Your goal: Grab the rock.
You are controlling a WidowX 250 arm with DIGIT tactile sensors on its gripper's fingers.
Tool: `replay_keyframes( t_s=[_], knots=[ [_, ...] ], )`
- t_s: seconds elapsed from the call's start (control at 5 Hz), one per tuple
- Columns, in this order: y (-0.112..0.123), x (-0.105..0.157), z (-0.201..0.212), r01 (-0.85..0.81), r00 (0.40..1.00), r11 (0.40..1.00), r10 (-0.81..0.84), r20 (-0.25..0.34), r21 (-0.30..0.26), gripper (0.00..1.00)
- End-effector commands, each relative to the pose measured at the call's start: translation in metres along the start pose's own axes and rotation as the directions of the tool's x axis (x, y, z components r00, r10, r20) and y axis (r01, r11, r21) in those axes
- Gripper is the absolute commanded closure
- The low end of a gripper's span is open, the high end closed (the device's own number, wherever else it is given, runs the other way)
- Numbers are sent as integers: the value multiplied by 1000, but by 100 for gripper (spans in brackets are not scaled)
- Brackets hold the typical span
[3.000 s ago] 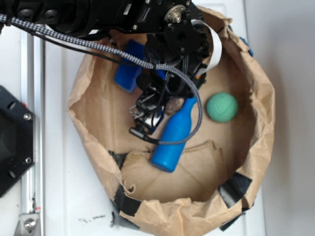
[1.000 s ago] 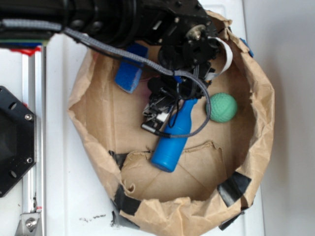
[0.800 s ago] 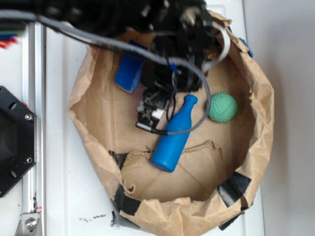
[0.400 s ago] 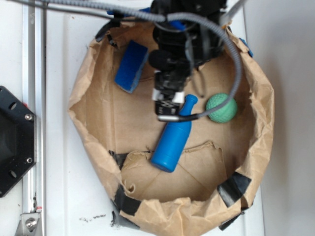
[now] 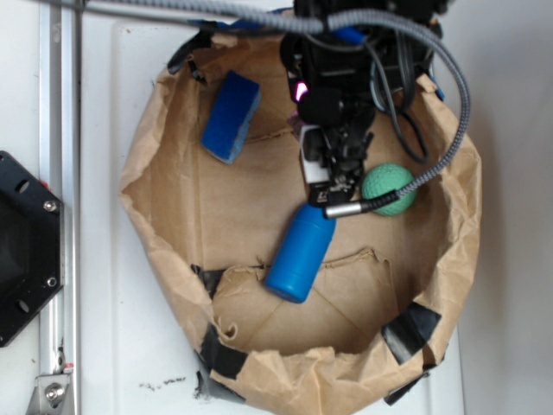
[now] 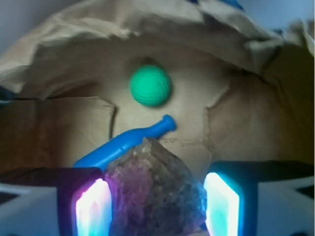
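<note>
Since a moment ago our black gripper has risen toward the brown paper basin's far rim, clamping the rough brown-grey rock above the blue plastic bottle.

Rock: you see speckled brown-grey with a purple cast. Gripper: black body, finger pads glowing cyan and pink-white. Ball: green, ribbed pattern. Bottle: plain bright blue. Sponge-like block: blue. Paper bag wall: tan brown, black tape patches. Table: white. Cable: grey-black braid.
</note>
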State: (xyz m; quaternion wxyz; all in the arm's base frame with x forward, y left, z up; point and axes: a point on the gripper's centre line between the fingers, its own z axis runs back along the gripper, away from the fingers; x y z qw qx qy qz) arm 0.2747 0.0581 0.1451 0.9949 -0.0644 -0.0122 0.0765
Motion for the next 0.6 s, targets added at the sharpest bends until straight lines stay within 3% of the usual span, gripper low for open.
replay_keyframes(
  t_s=[0.0, 0.4],
  knots=[
    [-27, -11, 15, 38, 997, 988, -47, 54, 151, 100],
    [-31, -7, 8, 71, 995, 986, -79, 52, 151, 100]
  ],
)
